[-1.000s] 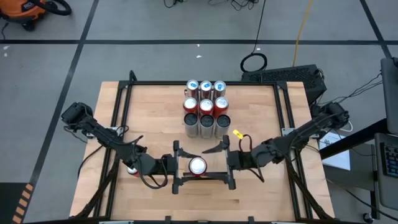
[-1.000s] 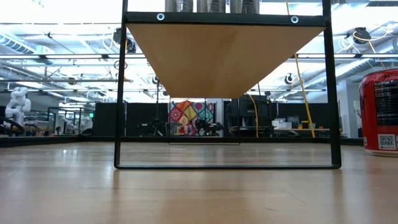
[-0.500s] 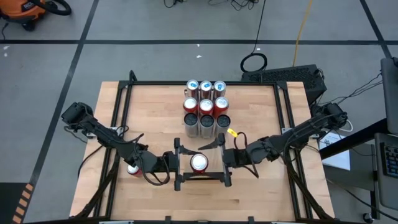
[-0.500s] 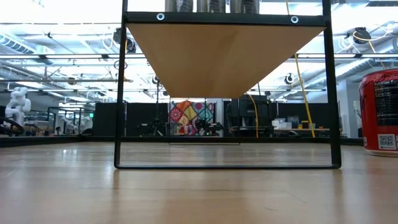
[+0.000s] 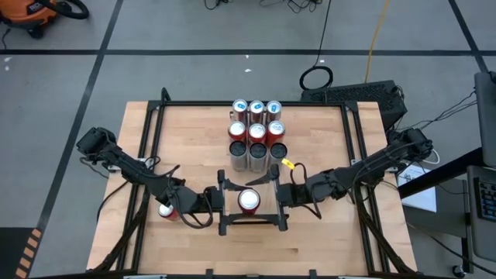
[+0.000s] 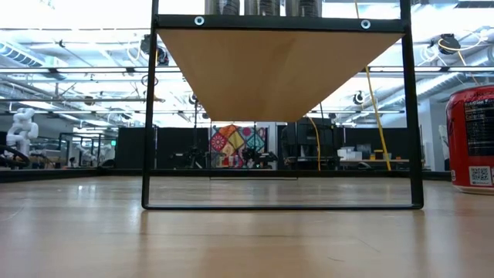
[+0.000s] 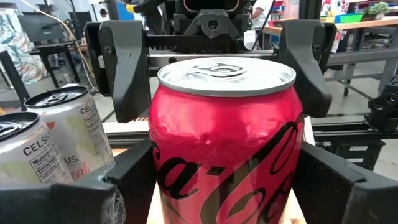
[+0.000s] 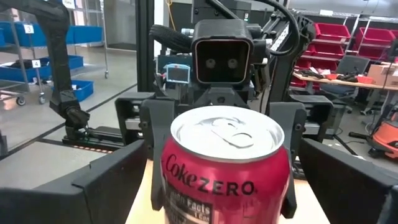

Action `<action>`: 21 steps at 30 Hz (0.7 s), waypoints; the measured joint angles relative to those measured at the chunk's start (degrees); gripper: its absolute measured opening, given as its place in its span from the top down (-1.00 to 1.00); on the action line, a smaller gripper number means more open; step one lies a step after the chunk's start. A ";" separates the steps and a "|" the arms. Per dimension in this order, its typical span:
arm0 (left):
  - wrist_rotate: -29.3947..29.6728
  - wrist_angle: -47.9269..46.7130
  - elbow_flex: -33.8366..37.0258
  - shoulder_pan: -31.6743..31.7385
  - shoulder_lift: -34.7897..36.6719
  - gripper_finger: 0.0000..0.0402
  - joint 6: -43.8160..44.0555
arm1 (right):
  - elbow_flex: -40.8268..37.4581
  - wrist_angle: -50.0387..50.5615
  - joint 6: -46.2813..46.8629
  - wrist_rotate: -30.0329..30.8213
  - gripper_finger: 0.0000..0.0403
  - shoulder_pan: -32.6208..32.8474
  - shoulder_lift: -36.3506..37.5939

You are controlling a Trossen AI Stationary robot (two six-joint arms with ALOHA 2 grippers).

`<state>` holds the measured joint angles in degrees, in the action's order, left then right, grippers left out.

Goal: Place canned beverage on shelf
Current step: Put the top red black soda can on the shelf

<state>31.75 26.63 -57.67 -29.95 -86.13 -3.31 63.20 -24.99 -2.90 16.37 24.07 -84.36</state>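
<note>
A: Where is the Coke Zero can [image 5: 248, 201]?

B: Upright in the air above the near end of the shelf [image 6: 278, 69], held by the left tool. It is between the two tools, which face each other across it.

A: Left tool [image 5: 236, 204]?

B: Clamped on the can. In the left wrist view its dark fingers [image 7: 134, 180] press on both flanks of the red wall. The right wrist view shows the same pair flush against the can from the far side.

A: Right tool [image 5: 263, 203]?

B: Spread wide. Its fingers [image 8: 118, 180] stand either side of the can, and a gap shows on at least one side. It holds nothing.

A: What is on the shelf?

B: A block of nine cans [image 5: 256, 132] at the far end, three rows of three: silver tops farthest, red in the middle, dark nearest. A strip of bare panel shows between the block and the Coke Zero can. The left wrist view catches two silver Celsius cans [image 7: 59, 137] from that block, just beside the tool.

A: Anything on the worktop [image 5: 325, 139]?

B: A second red can [image 5: 165, 209], upright, close beside the left arm and off the shelf. The low view shows it at the frame's edge, beyond the shelf's black leg [image 6: 413, 108].
</note>
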 joint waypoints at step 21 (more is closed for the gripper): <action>-0.08 0.07 -0.04 0.82 -0.07 -0.47 -0.02 | -0.04 -2.22 -1.79 -0.16 -0.75 -0.85 -1.68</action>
<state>31.67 26.71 -57.71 -29.13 -86.19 -3.33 63.16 -27.21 -4.69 16.21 23.22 -86.04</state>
